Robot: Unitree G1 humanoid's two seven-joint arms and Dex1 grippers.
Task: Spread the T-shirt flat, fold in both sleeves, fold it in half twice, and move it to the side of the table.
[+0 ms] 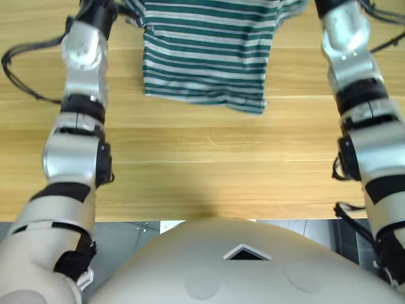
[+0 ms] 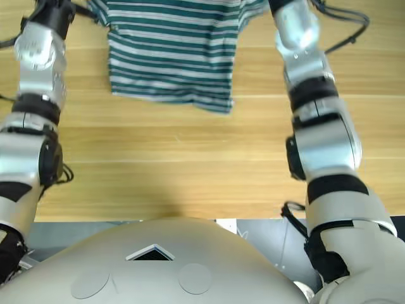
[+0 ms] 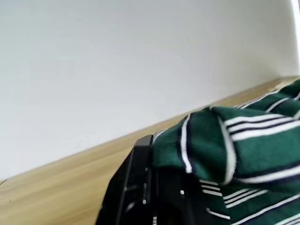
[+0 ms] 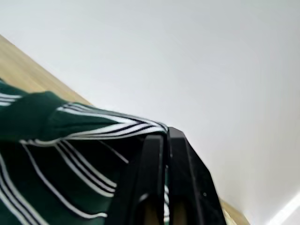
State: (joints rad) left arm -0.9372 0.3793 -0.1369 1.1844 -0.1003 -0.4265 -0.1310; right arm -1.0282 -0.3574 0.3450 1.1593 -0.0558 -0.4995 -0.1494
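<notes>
A green T-shirt (image 1: 205,54) with white and dark stripes hangs from both my grippers over the far middle of the wooden table (image 1: 202,164), its near hem rumpled and slanting. Both arms stretch to the shirt's far corners at the top of the head views. In the left wrist view my left gripper (image 3: 154,164) is shut on a bunched fold of the T-shirt (image 3: 234,145). In the right wrist view my right gripper (image 4: 164,154) has its black fingers (image 4: 150,178) pressed together on the striped T-shirt (image 4: 51,140).
A white wall (image 3: 140,61) rises behind the table's far edge. Bare wood runs between the shirt's hem and the table's near edge (image 1: 190,218). Black cables (image 1: 19,69) loop beside the left arm and by the right arm (image 2: 345,28).
</notes>
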